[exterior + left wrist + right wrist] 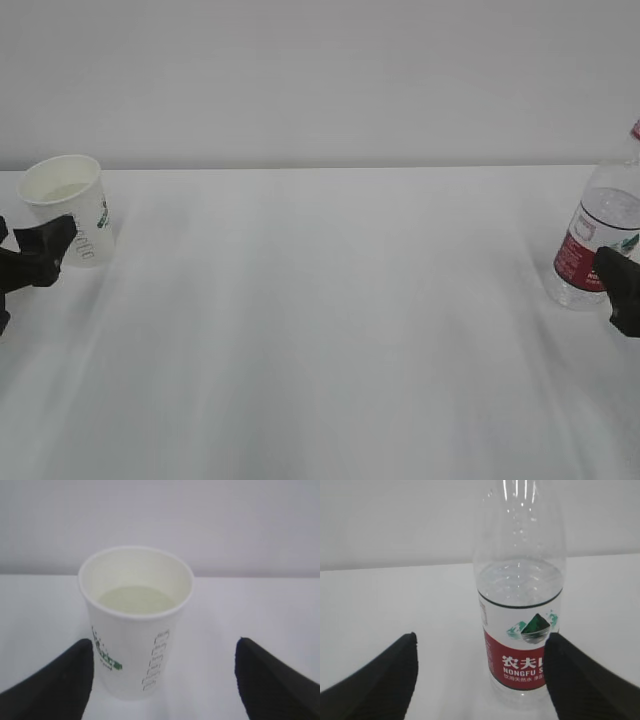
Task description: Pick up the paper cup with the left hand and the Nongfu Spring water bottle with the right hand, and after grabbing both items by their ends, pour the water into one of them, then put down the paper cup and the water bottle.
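Both vessels upright on the desk, both grippers spread wide, nothing held.

Cup standing near the far left corner, water inside; bottle near the right edge, partly full, red cap discernible. Left hand wide, one finger touching or nearly touching the cup wall, the other well apart; right hand wide, right finger against or just in front of the label. Risk, as judged: any sideways drag on withdrawal would tip either vessel and spill; bottle close enough to the edge to go over. Middle of the desk open; little room outboard on either side.
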Robot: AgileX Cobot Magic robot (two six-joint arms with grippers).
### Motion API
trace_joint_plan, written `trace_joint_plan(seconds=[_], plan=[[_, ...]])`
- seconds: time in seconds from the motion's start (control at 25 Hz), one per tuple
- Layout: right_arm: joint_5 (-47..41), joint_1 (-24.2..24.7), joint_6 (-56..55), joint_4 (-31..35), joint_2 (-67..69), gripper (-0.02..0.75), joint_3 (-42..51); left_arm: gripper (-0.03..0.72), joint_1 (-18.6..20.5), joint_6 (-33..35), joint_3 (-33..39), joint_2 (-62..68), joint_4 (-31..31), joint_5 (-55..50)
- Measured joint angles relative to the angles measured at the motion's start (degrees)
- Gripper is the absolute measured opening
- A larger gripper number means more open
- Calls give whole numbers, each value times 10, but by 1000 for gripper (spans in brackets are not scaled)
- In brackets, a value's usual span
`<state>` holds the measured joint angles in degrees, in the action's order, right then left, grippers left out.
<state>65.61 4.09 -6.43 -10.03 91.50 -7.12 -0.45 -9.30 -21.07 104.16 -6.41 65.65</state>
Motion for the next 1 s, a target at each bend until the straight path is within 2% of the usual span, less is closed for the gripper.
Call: trace_joint_plan(seconds=[0.4, 1.0], plan=[[-1, 0, -10, -1, -95, 589, 1, 636, 0, 0, 2, -109, -7, -1], [-169, 0, -35, -16, -261, 589, -35, 617, 0, 0, 5, -257, -12, -85]])
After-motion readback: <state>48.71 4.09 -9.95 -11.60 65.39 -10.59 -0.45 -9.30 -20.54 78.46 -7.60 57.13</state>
